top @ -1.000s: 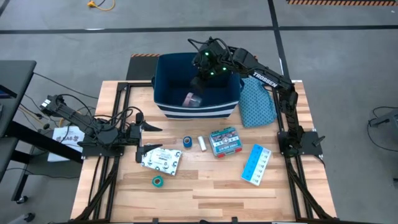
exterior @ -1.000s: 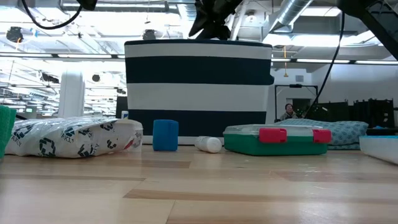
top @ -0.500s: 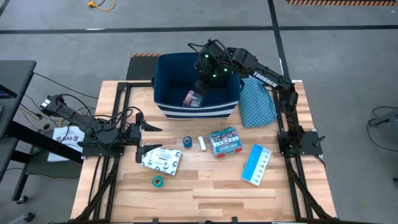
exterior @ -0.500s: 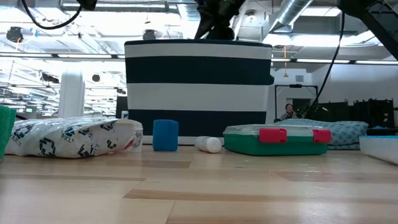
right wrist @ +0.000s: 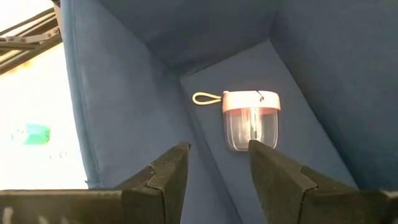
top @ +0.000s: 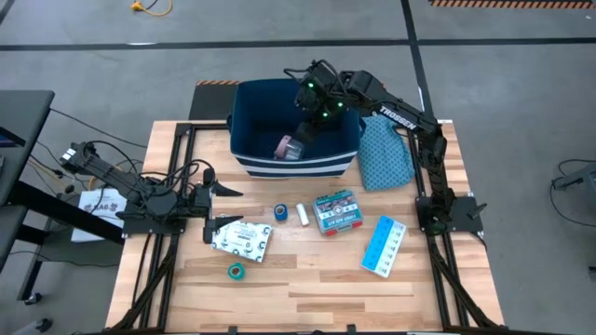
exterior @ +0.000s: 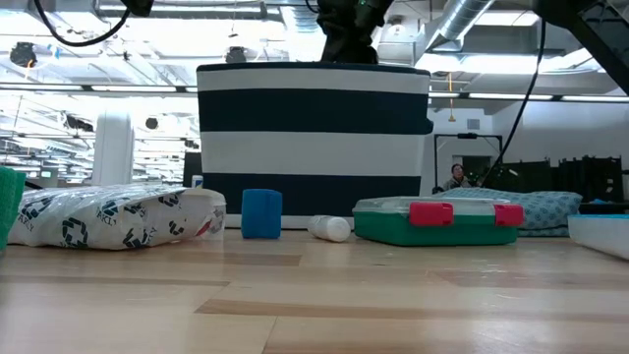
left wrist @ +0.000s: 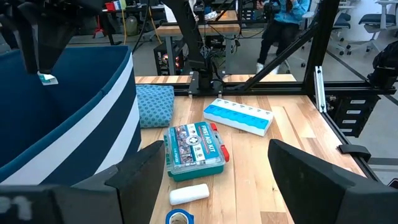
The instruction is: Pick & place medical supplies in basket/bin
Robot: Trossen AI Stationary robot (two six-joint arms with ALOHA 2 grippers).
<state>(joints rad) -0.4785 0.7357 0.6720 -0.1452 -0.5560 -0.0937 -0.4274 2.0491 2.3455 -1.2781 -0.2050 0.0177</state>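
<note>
The right wrist view shows the pink cup (right wrist: 250,119) lying loose in the bin (right wrist: 124,93), beneath the open, empty right tool (right wrist: 214,171).

You have the bin (top: 293,130) at the middle of the table's (top: 307,288) far edge, with a cup (right wrist: 250,119) lying inside on its floor. The cloth bag (top: 384,154) lies just beside the bin, toward the right edge. Mid-table run a roll (top: 280,213), a tube (top: 303,214) and a box (top: 336,211); the organiser (top: 384,246) lies toward the right edge, the packet (top: 241,239) toward the left, another roll (top: 237,272) nearer the front edge.
</note>
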